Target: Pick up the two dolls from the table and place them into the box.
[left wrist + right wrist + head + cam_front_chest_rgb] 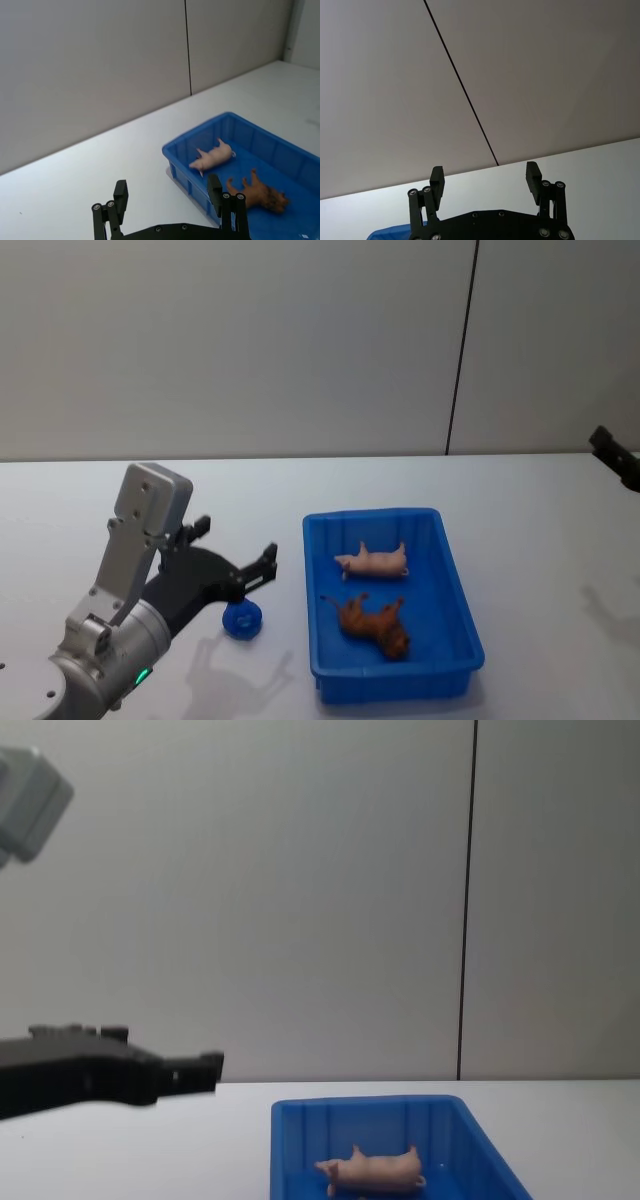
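Plainly, both dolls lie inside the blue box (396, 686), which sits on the white worktop (520, 530) to the right of centre in the head view. The pink pig (374, 562) lies on its side in the far half of the box, and the reddish-brown doll (375, 625) lies sprawled in the near half, just beside the pig but not touching it. The left gripper (235, 542) hangs above the worktop to the left of the box, apart from its wall, pointing toward it; its jaws stand wide and hold nothing. Below it a small blue round thing (242, 620) rests on the worktop near the box's left wall. From the left wrist view the same gripper (167, 186) shows its two dark jaws spread, with the box (182, 165), the pig (214, 156) and the brown doll (257, 192) beyond them. The chest view has the left gripper (205, 1068) reaching in from the left, level with the rim of the box (360, 1120), and the pig (372, 1170) inside. The right gripper (485, 174) faces the grey wall (545, 75), its jaws wide and empty.
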